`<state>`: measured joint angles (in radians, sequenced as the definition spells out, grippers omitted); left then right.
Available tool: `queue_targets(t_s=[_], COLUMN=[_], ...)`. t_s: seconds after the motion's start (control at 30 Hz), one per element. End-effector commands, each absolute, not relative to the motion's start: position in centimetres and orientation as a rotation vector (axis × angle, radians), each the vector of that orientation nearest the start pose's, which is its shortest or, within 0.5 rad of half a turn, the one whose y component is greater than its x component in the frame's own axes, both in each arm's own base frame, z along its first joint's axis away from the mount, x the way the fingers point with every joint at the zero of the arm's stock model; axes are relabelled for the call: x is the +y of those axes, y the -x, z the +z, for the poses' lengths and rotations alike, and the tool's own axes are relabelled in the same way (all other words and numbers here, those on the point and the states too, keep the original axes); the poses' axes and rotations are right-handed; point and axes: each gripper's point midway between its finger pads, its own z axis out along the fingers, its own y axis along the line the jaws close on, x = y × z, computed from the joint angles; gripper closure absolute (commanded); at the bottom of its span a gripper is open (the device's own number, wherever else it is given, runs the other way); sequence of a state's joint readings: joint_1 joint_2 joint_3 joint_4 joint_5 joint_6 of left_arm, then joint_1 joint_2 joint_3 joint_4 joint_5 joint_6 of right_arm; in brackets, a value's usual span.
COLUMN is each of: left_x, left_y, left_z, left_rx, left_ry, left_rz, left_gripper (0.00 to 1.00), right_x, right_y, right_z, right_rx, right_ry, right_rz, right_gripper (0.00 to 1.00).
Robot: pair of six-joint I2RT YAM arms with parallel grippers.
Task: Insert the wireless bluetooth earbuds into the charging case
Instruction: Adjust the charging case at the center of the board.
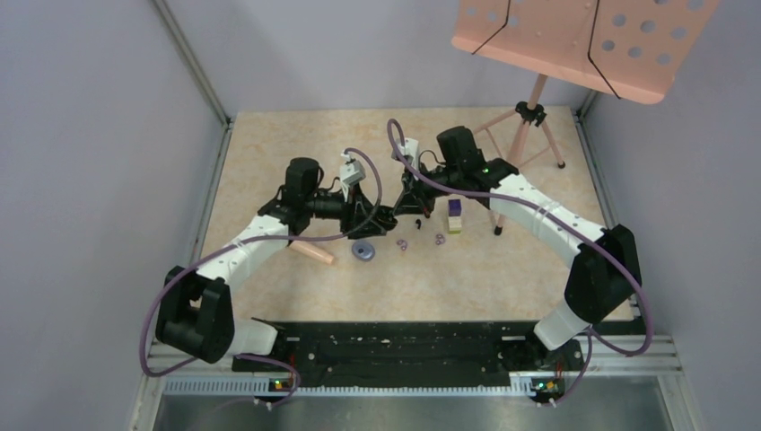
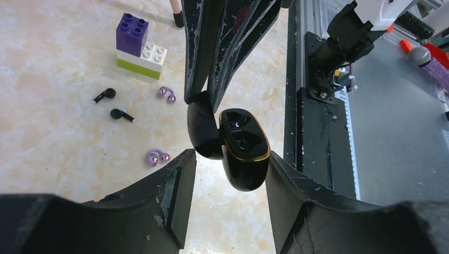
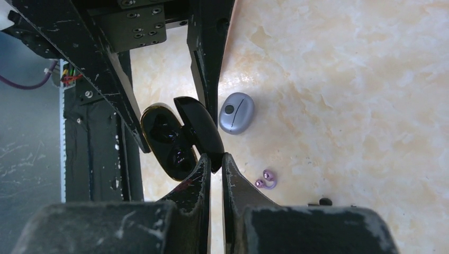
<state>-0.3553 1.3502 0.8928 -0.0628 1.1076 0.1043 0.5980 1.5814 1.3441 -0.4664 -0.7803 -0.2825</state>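
Note:
A glossy black charging case [image 2: 244, 151] with a gold rim hangs open above the table, both its sockets empty. My right gripper [image 3: 216, 163] is shut on the edge of its lid [image 3: 197, 127]. My left gripper [image 2: 229, 177] is open, with its jaws on either side of the case body. On the table lie two black earbuds [image 2: 104, 95] [image 2: 122, 115] and two pale purple ring-like earbuds [image 2: 166, 93] [image 2: 157, 156]. From above, the two grippers [image 1: 384, 218] [image 1: 411, 210] meet at the table's middle.
A purple, white and yellow-green block [image 1: 455, 215] stands right of the grippers. A shut grey-purple case [image 1: 364, 250] and a pink stick [image 1: 312, 253] lie to the left. A pink music stand [image 1: 583, 36] on a tripod stands at the back right.

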Motion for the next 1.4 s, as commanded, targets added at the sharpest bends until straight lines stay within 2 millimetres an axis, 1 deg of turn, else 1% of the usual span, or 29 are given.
queue_targets(t_s=[0.0,0.1,0.3,0.4,0.47,0.63,0.8,0.9,1.07,1.2,1.3,1.37], left_x=[-25.8,-25.7,-25.6,-25.6,-25.5,-25.6,-26.0,-26.3,-26.8,-26.9,-27.0,-27.1], left_y=[-25.1,-24.9,-25.1,-25.6,-26.4,-26.9,-27.1,-26.9,-26.4,-26.6,-27.0,-27.4], left_z=[21.9,21.6,21.3,21.5,21.7,21.9,22.3,22.2,21.8,21.6,21.9,22.2], left_rx=[1.623,1.658,1.686,1.689,1.692,1.673,1.650,1.636,1.637,1.637,1.637,1.633], left_ry=[-1.048,-1.015,-0.962,-0.914,-0.870,-0.835,-0.847,-0.880,-0.935,-0.947,-0.936,-0.924], left_rz=[-1.285,-1.293,-1.291,-1.276,-1.242,-1.236,-1.248,-1.257,-1.290,-1.282,-1.281,-1.276], left_gripper=[0.44,0.44,0.43,0.42,0.41,0.41,0.42,0.43,0.50,0.55,0.55,0.53], right_x=[32.3,32.0,31.8,31.5,31.4,31.5,31.5,31.5,31.6,31.7,31.7,31.7], right_y=[-27.7,-28.2,-28.8,-29.3,-29.6,-29.7,-29.7,-29.7,-29.8,-29.8,-29.8,-29.8], right_z=[23.8,23.8,23.7,23.6,23.6,23.6,23.5,23.4,23.5,23.5,23.3,23.3], right_rx=[1.742,1.756,1.780,1.805,1.812,1.817,1.822,1.823,1.818,1.818,1.823,1.824], right_ry=[1.265,1.239,1.206,1.171,1.160,1.147,1.147,1.144,1.143,1.141,1.140,1.139], right_rz=[1.007,0.969,0.930,0.896,0.883,0.883,0.884,0.887,0.889,0.895,0.894,0.894], right_gripper=[1.00,1.00,1.00,1.00,1.00,1.00,1.00,1.00,1.00,1.00,1.00,1.00])
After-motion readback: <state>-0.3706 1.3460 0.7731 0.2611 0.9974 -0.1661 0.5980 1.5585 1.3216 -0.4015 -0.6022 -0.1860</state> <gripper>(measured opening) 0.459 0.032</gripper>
